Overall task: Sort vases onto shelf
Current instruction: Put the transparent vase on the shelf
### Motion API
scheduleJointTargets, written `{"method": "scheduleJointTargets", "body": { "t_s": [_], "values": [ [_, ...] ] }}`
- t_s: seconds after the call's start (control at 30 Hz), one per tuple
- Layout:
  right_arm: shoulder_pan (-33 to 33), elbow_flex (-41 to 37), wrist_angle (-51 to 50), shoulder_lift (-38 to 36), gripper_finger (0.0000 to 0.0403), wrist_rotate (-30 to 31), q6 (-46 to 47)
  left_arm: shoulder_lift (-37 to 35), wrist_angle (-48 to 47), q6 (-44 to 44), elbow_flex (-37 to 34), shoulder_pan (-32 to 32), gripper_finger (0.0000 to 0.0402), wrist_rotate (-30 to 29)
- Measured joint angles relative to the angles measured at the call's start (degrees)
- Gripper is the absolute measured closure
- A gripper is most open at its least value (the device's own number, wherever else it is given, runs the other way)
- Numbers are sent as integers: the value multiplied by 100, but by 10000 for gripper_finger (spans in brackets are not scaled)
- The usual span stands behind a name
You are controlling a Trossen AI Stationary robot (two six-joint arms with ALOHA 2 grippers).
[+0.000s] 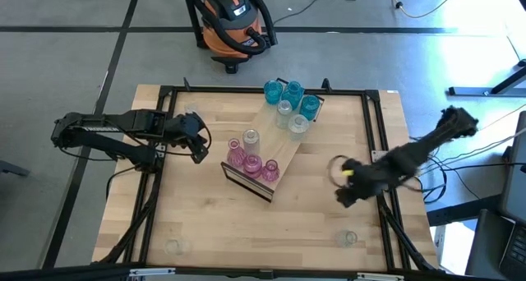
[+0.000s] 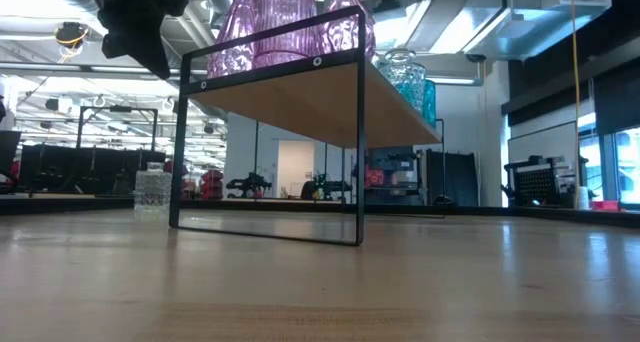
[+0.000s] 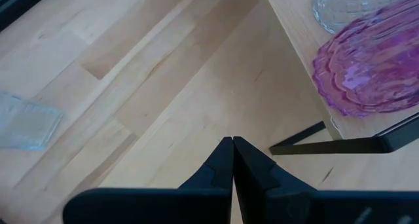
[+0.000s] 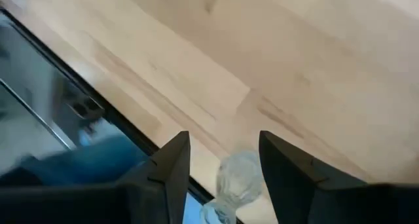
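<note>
From up here I judge the sort well along but not finished. Starting at the left, my left tool (image 1: 200, 145) hangs just beside the shelf's pink end, its fingers pressed together on nothing, as the left wrist view confirms. Two clear vases remain on the surface on that side: one (image 1: 191, 116) near the far edge behind the tool, another (image 1: 172, 246) near the front corner.

The shelf (image 1: 283, 154) is a long light-wood board on a thin black metal frame, set slantwise mid-surface. It carries ribbed pink vases (image 1: 251, 163) at its near end, clear ones (image 1: 288, 117) in the middle, and teal ones (image 1: 291, 94) at the far end, all faceted see-through glass with narrow necks.

Rightward, another clear vase (image 1: 350, 238) stands low on the surface, unsorted. My right tool (image 1: 343, 175) sits by the right rail, half spread and holding nothing between its dark fingers.
</note>
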Motion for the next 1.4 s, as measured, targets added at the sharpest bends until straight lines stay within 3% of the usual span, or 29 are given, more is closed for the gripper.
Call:
{"method": "scheduleJointTargets", "body": {
  "t_s": [0.1, 0.27, 0.37, 0.5, 0.63, 0.83, 1.4],
  "values": [
    [846, 4, -268, -329, 239, 601, 840, 0, -29, 0, -2, 0, 402, -4],
    [2045, -4, -503, -201, 239, 763, 1919, 0, -33, -3, -2, 4, 401, -130],
    [2395, -2, -370, 47, 239, 763, 2260, 0, -40, -40, -2, 4, 402, -153],
    [2444, -4, -236, 390, 239, 701, 2518, 0, -118, -62, -2, 4, 402, -156],
    [2381, -4, 306, 752, 240, 650, 2198, 0, -145, -204, -1, 4, 402, -177],
    [2288, -4, 642, 1211, 240, -51, 1877, 0, -145, -409, -2, 4, 401, -177],
    [2286, -340, 910, 1255, 240, 10, 1754, 0, -152, -626, -1, 4, 401, -124]
  ]
}}
